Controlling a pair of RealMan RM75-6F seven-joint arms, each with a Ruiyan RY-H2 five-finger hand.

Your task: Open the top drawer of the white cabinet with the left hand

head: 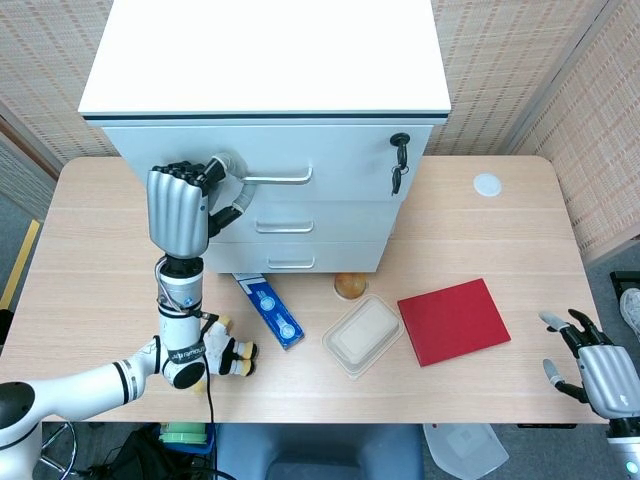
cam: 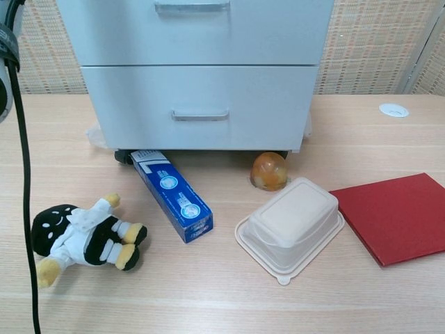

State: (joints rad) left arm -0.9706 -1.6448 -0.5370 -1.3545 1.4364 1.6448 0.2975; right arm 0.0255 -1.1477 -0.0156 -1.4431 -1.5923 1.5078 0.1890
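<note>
The white cabinet (head: 270, 60) stands at the back of the table, with its lower drawers showing in the chest view (cam: 201, 90). Its top drawer (head: 345, 160) sticks out a little from the front and has a key (head: 400, 165) in the lock at the right. My left hand (head: 180, 205) is raised in front of the cabinet, back toward the camera, fingers curled around the left end of the silver top handle (head: 280, 179). My right hand (head: 600, 372) hangs with fingers spread beyond the table's front right corner, holding nothing.
Below the cabinet lie a blue box (head: 270, 308), an orange ball (head: 349, 286), a lidded food container (head: 364, 335) and a red book (head: 453, 321). A plush toy (head: 225, 352) lies by my left forearm. A white disc (head: 487, 184) sits at the back right.
</note>
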